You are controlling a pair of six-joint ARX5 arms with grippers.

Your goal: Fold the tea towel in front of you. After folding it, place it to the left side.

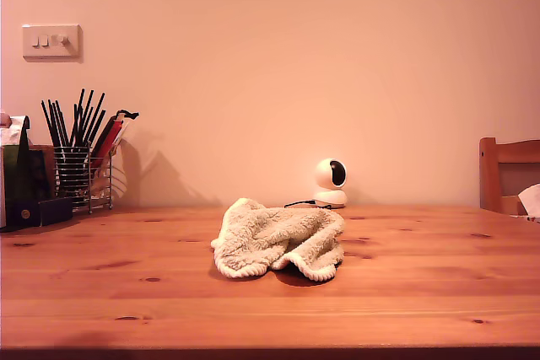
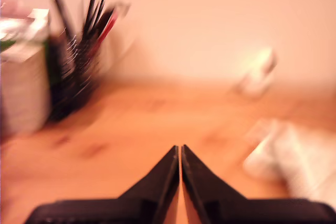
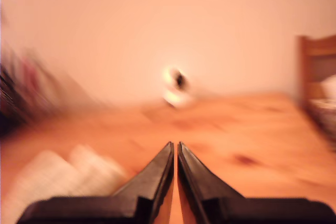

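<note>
Nearest the lens, my first gripper and my second gripper both have their jaws pressed together, holding nothing. The tea towel lies crumpled mid-table, unfolded, with the small camera at its one o'clock.

Tea towel mid-table, camera just behind, pen holder at exterior view's far left.
</note>
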